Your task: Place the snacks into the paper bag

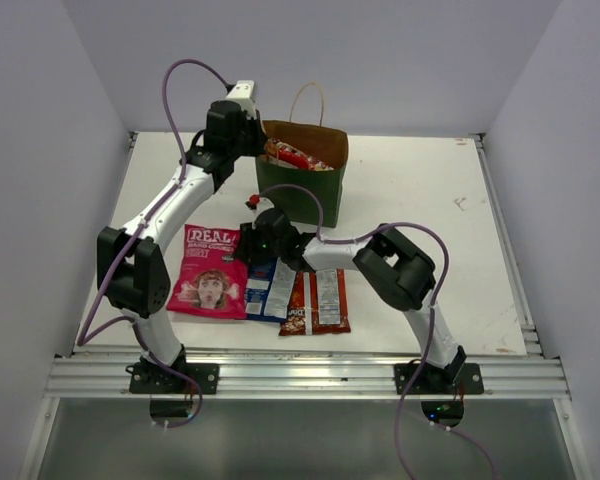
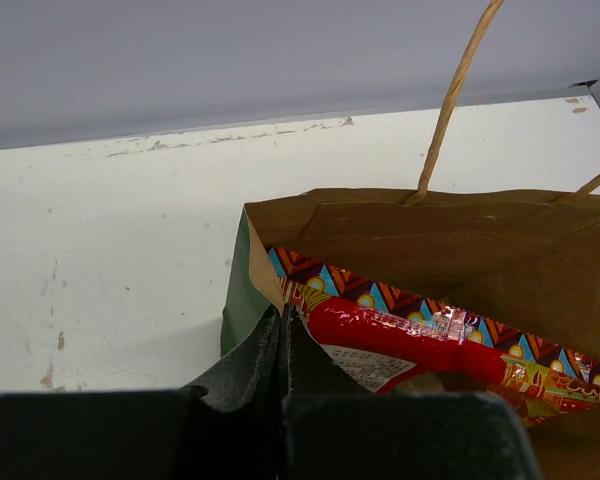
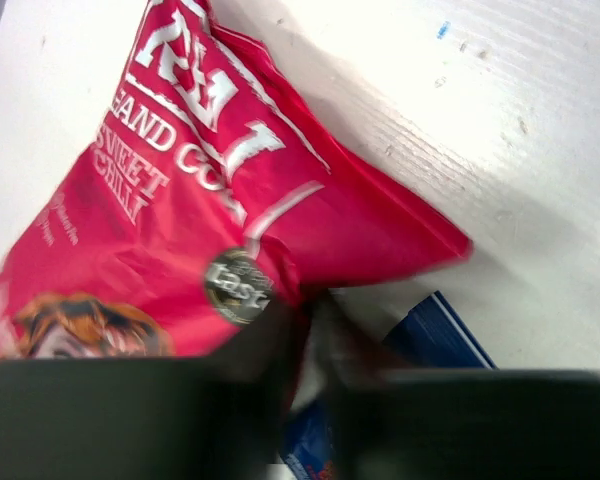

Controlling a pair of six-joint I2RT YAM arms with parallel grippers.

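Left gripper (image 2: 282, 335): shut on paper bag (image 1: 300, 195) rim.
Right gripper (image 3: 312, 325): at corner of pink REAL crisp bag (image 1: 212, 270) nearest paper bag; opening unclear.

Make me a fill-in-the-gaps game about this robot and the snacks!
The red candy bag lies inside the ___ paper bag. The ___ end effector pinches that bag's rim. Beside the pink crisp bag, ___ smaller packets lie on the table.
Missing words: green, left, two.
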